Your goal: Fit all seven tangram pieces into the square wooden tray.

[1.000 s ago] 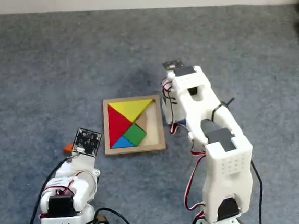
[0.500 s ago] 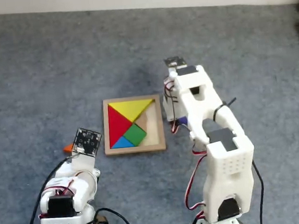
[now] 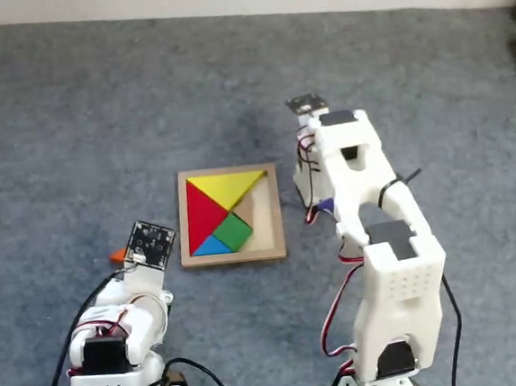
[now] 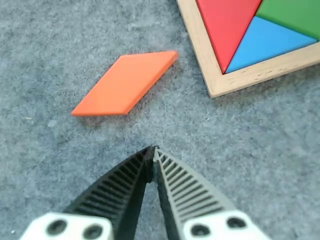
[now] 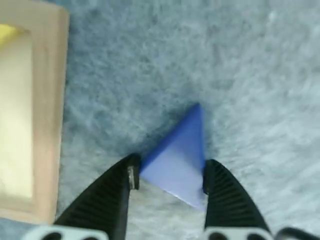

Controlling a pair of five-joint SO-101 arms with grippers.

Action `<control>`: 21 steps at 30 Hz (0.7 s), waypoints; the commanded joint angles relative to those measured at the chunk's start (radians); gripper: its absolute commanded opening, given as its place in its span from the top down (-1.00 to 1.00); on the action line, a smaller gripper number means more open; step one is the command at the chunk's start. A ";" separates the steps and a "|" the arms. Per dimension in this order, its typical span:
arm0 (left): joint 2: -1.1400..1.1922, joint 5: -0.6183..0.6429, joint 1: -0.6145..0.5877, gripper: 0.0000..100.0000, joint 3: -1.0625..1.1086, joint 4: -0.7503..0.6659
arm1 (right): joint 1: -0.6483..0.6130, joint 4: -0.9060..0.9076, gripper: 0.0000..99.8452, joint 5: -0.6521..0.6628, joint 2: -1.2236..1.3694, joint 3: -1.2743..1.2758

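Right tool brackets a blue triangle on the grey worktop, its two fingers pressed against opposite sides of the piece in what looks to me like a firm pinch, just beside the wooden tray. Five pieces already lie in the tray: a yellow triangle, a red triangle, a green square, a light blue triangle and a small wood-coloured triangle, with bare wood showing along the side nearest the right arm. On the tray's other side, the left tool hangs with its fingertips together and nothing between them, near an orange parallelogram lying flat on the worktop. From my station I read the step in hand as the pickup of the blue triangle. The next move, as I judge it, calls for a clean lift, a short carry over the rim and a turn of the wrist to match the open gap.
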 commanded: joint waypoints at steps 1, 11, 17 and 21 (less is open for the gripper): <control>-0.048 0.008 0.015 0.95 0.024 0.003 | 0.004 0.041 0.82 0.060 -0.087 -0.051; -0.048 0.008 0.015 0.95 0.024 0.003 | -0.070 0.166 0.82 0.255 -0.344 -0.045; -0.048 0.008 0.015 0.95 0.024 0.003 | -0.186 0.166 0.82 0.416 -0.433 0.021; -0.048 0.008 0.015 0.95 0.024 0.003 | -0.272 0.165 0.82 0.580 -0.440 0.077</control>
